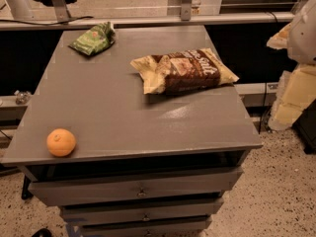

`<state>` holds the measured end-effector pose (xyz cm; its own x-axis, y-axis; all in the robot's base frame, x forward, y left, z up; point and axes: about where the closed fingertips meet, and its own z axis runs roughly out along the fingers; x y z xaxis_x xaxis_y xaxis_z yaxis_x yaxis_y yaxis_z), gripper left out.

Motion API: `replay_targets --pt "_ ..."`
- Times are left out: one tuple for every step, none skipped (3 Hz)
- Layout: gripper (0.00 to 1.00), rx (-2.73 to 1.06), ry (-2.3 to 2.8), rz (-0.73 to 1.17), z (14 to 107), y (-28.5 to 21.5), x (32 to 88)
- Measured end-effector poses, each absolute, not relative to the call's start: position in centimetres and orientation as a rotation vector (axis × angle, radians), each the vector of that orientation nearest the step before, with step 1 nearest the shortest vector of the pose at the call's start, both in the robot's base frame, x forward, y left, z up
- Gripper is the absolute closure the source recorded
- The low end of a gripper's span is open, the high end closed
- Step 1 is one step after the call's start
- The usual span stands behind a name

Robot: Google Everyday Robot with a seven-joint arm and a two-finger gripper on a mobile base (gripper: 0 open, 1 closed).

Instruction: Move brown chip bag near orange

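Observation:
The brown chip bag lies flat on the grey cabinet top, toward the back right, with white "salt" lettering facing up. The orange sits at the front left corner of the top, far from the bag. My gripper shows as white and pale cream parts at the right edge of the view, off the cabinet's right side and apart from the bag. It holds nothing that I can see.
A smaller green bag lies at the back left of the top. The cabinet has several drawers below its front edge. A rail runs behind the cabinet. Speckled floor lies to the right.

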<state>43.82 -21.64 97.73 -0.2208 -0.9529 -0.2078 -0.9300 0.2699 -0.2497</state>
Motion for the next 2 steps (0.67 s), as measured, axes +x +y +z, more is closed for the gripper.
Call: replay_targets --pt "0.00 -1.722 2.229 -0.102 97.7 -21.6 43.8" --pt "0.00 -1.714 2.159 -0.077 97.1 -20.1 45.8"
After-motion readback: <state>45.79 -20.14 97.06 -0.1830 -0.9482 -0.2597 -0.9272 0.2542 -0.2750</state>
